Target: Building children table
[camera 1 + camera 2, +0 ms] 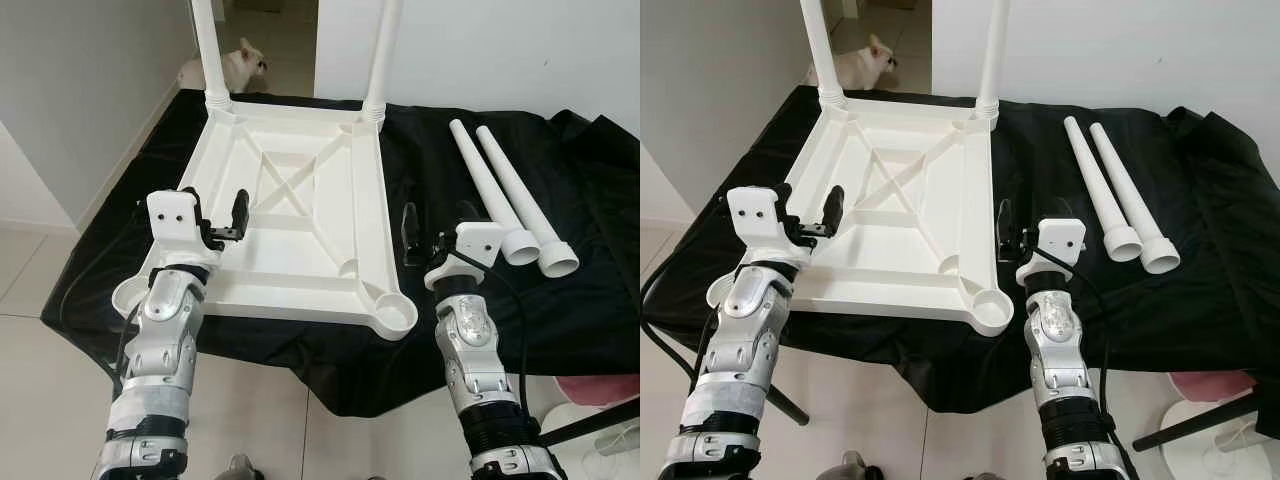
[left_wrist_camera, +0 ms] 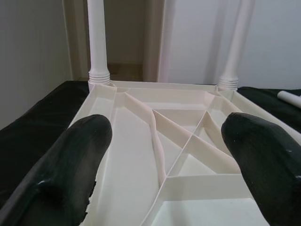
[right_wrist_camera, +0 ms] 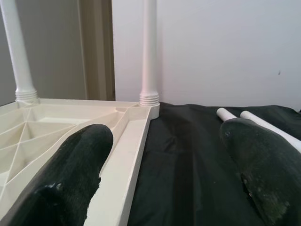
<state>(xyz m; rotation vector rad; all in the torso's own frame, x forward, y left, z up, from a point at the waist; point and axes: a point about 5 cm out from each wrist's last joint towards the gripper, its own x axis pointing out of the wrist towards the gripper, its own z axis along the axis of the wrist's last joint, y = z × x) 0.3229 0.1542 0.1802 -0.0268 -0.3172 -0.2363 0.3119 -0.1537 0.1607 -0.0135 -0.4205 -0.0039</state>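
Centrally, a white plastic tabletop (image 1: 300,215) lay upside down on a black cloth (image 1: 590,200) that covered the work surface, its ribbed underside and crossed braces facing up. Two white legs were already standing in its far corners, the far left leg (image 1: 209,50) and the far right leg (image 1: 383,55), both rising upright out of the top of the frame. The near right corner socket (image 1: 397,313) was open, and the near left corner socket (image 1: 133,294) sat partly hidden behind the left arm. Two loose legs (image 1: 510,195) lay side by side on the cloth to the right of the tabletop, touching or nearly touching each other, their wider ends toward the robot. The left gripper (image 1: 218,212) hovered above the near left part of the tabletop with its fingers spread apart and holding nothing. The right gripper (image 1: 432,228) hung over the cloth between the tabletop's right edge and the loose legs, its fingers likewise spread and empty. Beyond the table, a small pale dog (image 1: 240,65) sat on the floor in a doorway, next to white walls.
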